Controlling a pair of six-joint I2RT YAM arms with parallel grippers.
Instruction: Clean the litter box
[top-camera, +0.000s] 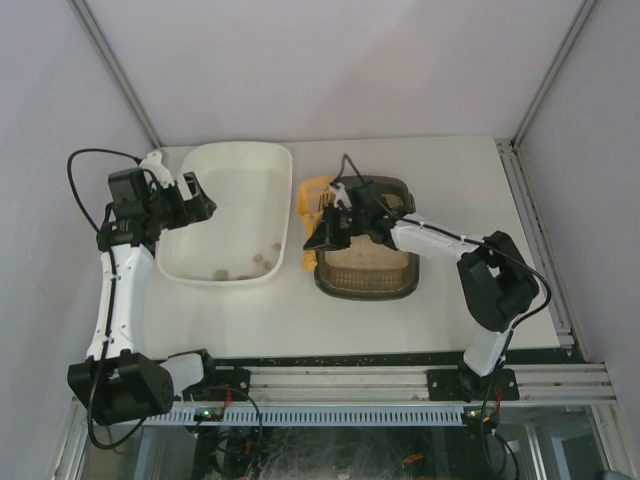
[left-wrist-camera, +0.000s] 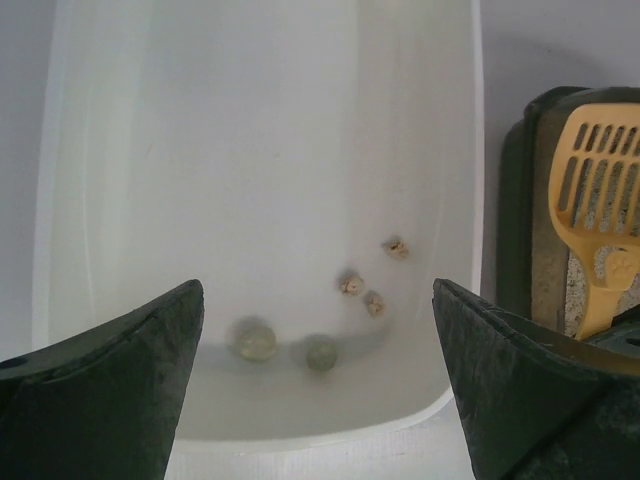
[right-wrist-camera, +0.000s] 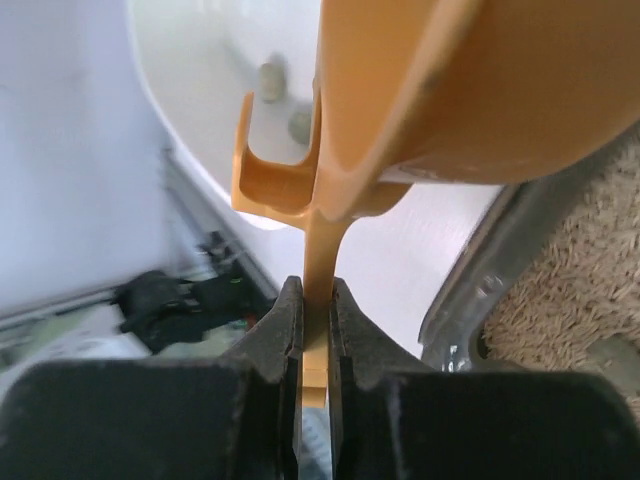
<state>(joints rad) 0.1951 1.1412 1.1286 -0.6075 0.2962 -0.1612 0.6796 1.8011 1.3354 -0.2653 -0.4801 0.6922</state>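
Note:
The litter box (top-camera: 366, 294), a dark olive tray with beige sandy litter (right-wrist-camera: 580, 280), lies right of centre. My right gripper (top-camera: 330, 228) hovers over its left rim, shut on the handle of a yellow slotted scoop (top-camera: 314, 200). The right wrist view shows the jaws (right-wrist-camera: 316, 310) clamped on the thin handle below the scoop's bowl (right-wrist-camera: 450, 90). My left gripper (top-camera: 197, 196) hangs open over the left part of the cream-white tub (top-camera: 235, 185), with nothing between its fingers (left-wrist-camera: 110, 400). Several clumps (left-wrist-camera: 320, 352) lie at the tub's near end.
The tub (left-wrist-camera: 250, 150) and the litter box (left-wrist-camera: 515, 230) sit side by side with a narrow strip of table between them. The scoop's blade (left-wrist-camera: 600, 190) shows over the litter box's edge. A metal rail (top-camera: 400, 380) runs along the near table edge.

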